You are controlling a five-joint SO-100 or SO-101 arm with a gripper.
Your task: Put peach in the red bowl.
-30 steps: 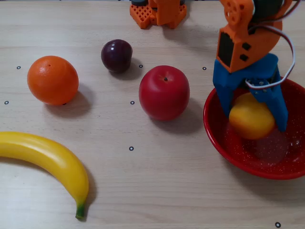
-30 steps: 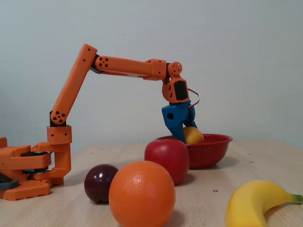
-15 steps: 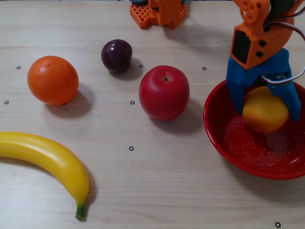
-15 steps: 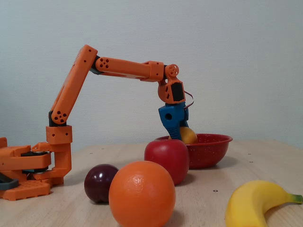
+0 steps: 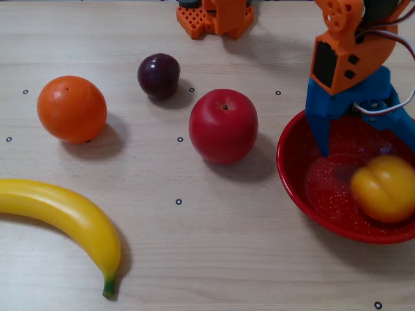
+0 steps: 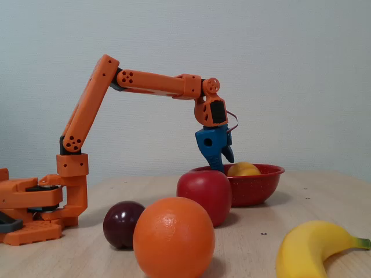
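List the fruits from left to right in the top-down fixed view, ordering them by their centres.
Banana → orange → plum → apple → peach, which lies in the bowl.

The table (image 5: 214,233) is pale, matt wood grain. The bowl (image 5: 298,184) at lower right is glossy red with fine white speckles; the peach (image 5: 384,188) inside looks smooth and shiny. The gripper (image 5: 363,136) is matt blue plastic, the arm (image 6: 153,82) orange plastic.

One fixed view looks steeply down, close — the other sits low, table-level, sideways; both share fruit.
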